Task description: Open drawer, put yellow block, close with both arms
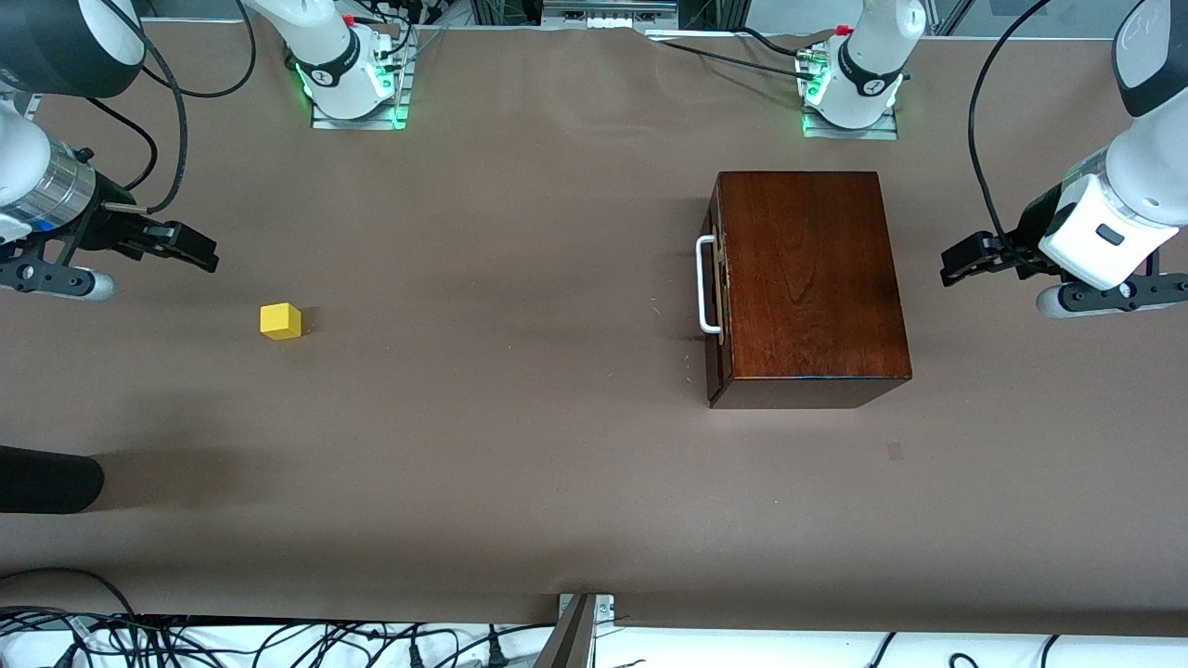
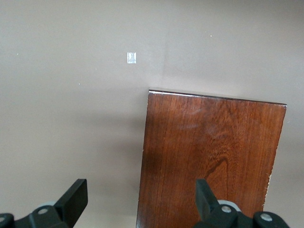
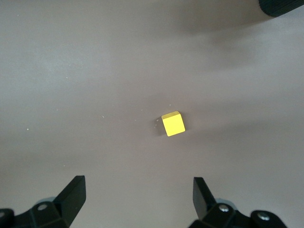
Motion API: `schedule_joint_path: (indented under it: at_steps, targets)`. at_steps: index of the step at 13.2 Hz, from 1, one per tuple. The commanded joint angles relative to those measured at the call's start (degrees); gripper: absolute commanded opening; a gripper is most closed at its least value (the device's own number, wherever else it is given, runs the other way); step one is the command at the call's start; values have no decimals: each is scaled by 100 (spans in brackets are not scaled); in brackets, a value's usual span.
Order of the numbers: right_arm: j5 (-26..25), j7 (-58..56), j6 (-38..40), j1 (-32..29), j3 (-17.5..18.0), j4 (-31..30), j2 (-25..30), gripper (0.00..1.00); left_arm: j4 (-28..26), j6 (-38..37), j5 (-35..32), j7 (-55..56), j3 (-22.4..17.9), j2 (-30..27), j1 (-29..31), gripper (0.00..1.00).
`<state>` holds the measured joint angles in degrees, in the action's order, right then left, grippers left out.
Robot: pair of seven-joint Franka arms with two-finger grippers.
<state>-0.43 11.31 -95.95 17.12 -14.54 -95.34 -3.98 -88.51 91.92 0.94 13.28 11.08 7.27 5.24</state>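
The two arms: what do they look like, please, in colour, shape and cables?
Both arms are white and rounded, with dark grey joint sections, loose black cables and green lights at the bases. The left gripper and right gripper are black, with two flat fingers each.

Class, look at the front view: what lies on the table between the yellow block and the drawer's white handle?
Nothing. In the front view, only bare brown table runs from the yellow block to the drawer.

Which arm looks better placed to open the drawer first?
Probably the left: its open left gripper hangs beside the closed drawer's box at that end of the table. The open right gripper hangs by the yellow block, apart from the drawer.
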Motion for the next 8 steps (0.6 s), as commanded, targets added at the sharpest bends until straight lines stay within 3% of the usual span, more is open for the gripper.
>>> schedule_joint_path:
  at_steps: [1, 8]
  targets:
    - [17, 55, -21, -25, 13, 7, 2, 100, 45, 174, -251, -44, 60, -49, -49, 100]
    - [17, 46, -29, -25, 4, 7, 2, 100, 176, 80, -305, 8, 140, 11, -40, 100]
